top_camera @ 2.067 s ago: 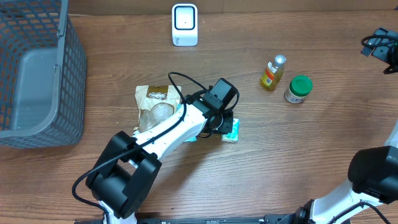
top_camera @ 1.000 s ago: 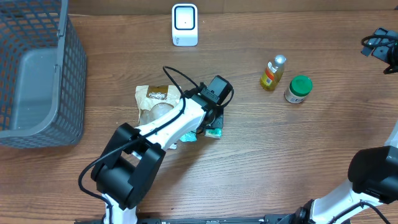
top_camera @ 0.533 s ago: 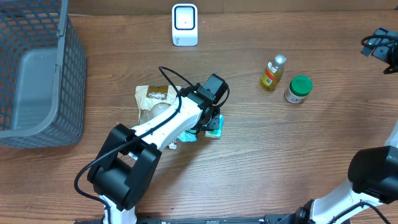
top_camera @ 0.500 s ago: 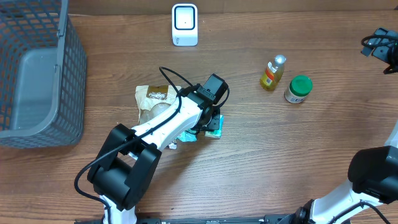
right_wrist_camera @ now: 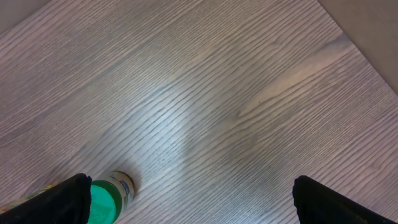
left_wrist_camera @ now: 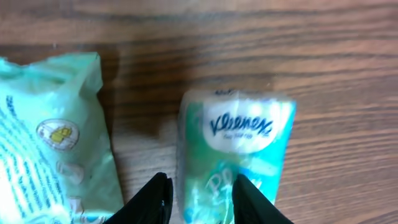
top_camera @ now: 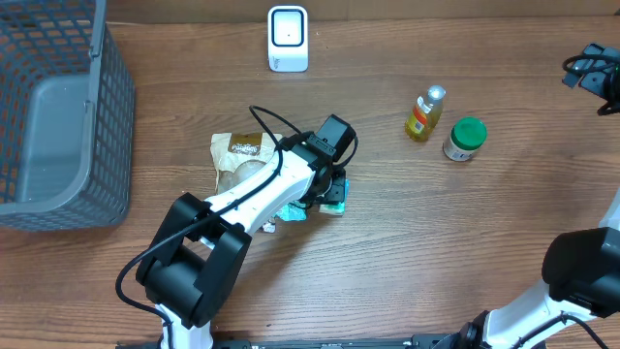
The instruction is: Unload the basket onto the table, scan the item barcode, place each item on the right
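A green Kleenex tissue pack point(top_camera: 335, 199) lies flat on the wooden table near the centre; in the left wrist view the tissue pack point(left_wrist_camera: 239, 124) shows its logo end. My left gripper point(top_camera: 327, 186) stands over its near end. In the wrist view the left gripper point(left_wrist_camera: 199, 202) is partly open: one finger is clear of the wrapper, with wood showing between, and the other overlaps the pack. No barcode shows. The white scanner point(top_camera: 288, 39) stands at the back. My right gripper point(top_camera: 593, 70) is far right, and the right gripper point(right_wrist_camera: 193, 205) is wide open and empty.
A brown snack bag point(top_camera: 237, 160) and a pale green packet point(left_wrist_camera: 50, 143) lie just left of the tissue pack. A yellow bottle point(top_camera: 424, 113) and a green-lidded jar point(top_camera: 465, 139) stand at the right. A grey basket point(top_camera: 58, 116) fills the far left.
The left arm has dragged the tissue pack leftward toward the snack bag, then stopped. Its jaws have widened, loosening their hold on the pack. The right arm has not moved.
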